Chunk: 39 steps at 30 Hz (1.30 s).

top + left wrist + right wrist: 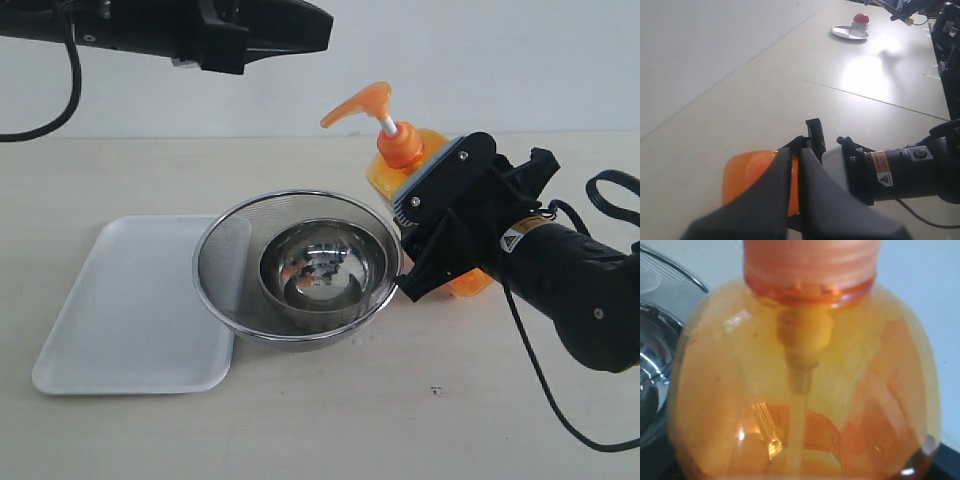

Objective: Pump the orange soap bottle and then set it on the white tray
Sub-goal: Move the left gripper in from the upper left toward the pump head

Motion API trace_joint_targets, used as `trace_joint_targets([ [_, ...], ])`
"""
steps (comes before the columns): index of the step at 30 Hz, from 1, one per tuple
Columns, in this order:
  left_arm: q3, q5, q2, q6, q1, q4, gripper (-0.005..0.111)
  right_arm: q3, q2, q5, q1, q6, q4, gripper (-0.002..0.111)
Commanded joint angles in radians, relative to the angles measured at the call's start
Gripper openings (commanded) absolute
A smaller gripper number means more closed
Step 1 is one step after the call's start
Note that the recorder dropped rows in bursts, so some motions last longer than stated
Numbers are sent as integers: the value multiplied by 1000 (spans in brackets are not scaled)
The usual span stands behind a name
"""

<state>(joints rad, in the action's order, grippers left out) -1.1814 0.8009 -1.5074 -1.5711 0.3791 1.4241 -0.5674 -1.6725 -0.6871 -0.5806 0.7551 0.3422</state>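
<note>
Now | right tool (410,250) grips orange soap bottle (400,146) | strainer (225,255) (bowl (322,270) inside) between it and white tray (130,310) | left tool (310,30) closed

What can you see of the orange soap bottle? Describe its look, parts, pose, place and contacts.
The orange soap bottle is translucent orange plastic with an orange pump head, its spout raised, on a white stem. The right wrist view shows a pale dip tube inside. It leans, top toward the steel strainer, beside its rim. The right tool clamps its body; whether its base touches the table is unclear.
</note>
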Motion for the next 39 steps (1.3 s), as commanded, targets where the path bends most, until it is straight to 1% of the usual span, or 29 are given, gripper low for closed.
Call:
trace_joint_targets([
  [1, -28, 1, -40, 15, 5, -9, 5, 7, -13, 101, 1, -13, 8, 0],
  [10, -41, -58, -99, 24, 14, -9, 5, 7, -13, 114, 1, -17, 6, 0],
  [18, -41, -141, -121, -19, 76, -9, 5, 7, -13, 136, 1, -17, -7, 0],
  [27, -41, -140, -121, -15, 76, 22, 5, 7, -13, 140, 1, -17, -12, 0],
  [39, -41, -182, -121, -15, 76, 45, 5, 7, -13, 140, 1, -17, -12, 0],
])
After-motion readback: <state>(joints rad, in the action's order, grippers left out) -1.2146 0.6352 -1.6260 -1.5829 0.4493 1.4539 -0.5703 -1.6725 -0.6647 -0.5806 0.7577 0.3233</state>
